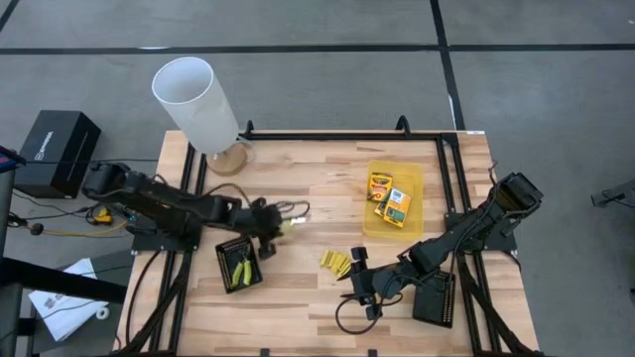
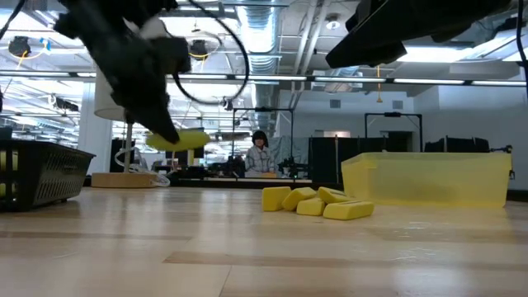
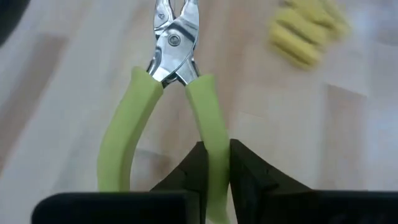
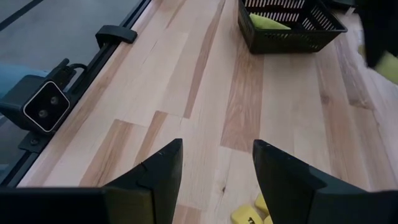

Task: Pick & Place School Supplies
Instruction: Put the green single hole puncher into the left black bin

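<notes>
Left wrist view shows the left gripper [image 3: 214,168] pinching one green handle of the pliers [image 3: 168,93], handles spread, lifted clear for carrying toward the black mesh tray [image 1: 239,263].

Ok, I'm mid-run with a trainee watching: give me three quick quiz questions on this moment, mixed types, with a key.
1. True or false: the left gripper is shut on one handle of the pliers.
2. Where are the pliers? A) lying in the black mesh tray B) held above the table C) in the yellow tray
3. Fill in: the right gripper hovers open near the pile of yellow ____.

Key: 1 true; 2 B; 3 sticks.
</notes>
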### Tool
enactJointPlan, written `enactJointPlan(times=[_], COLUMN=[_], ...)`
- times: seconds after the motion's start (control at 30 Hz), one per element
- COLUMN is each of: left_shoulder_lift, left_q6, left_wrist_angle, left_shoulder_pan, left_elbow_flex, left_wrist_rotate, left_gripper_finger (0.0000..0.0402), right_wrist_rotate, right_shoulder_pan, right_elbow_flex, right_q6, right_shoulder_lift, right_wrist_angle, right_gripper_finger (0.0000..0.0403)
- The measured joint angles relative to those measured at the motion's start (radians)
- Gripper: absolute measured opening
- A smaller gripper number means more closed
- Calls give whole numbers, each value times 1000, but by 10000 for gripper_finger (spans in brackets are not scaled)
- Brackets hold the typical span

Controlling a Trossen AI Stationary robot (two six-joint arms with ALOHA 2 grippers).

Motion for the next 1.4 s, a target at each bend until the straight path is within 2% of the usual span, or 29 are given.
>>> enactJointPlan(times=[0.17, 0.5, 0.77, 0.93, 1.07, 1.17, 1.4], left_shoulder_lift=[-68, -150, -162, -162, -162, -162, -137], left_q6=[8, -146, -251, -505, -780, -898, -1141], left_wrist_angle=[-68, -146, -194, -324, -431, -427, -424], left_shoulder_pan=[-113, -275, -370, -411, -474, -517, -603], left_elbow_flex=[1, 4, 53, 56, 56, 56, 56], left_wrist_rotate=[-13, 32, 62, -2, -159, -240, -325], left_gripper_finger=[33, 33, 33, 33, 33, 33, 33], right_wrist_rotate=[0, 0, 0, -23, -24, -24, -25], right_shoulder_pan=[0, 0, 0, 4, 16, 20, 20], right_elbow_flex=[0, 0, 0, 0, 0, 0, 0], right_q6=[4, 7, 12, 23, 22, 22, 22], right_shoulder_lift=[0, 0, 0, 0, 0, 0, 0], right_wrist_angle=[0, 7, 8, 8, 8, 8, 8], right_gripper_finger=[186, 186, 186, 186, 186, 186, 186])
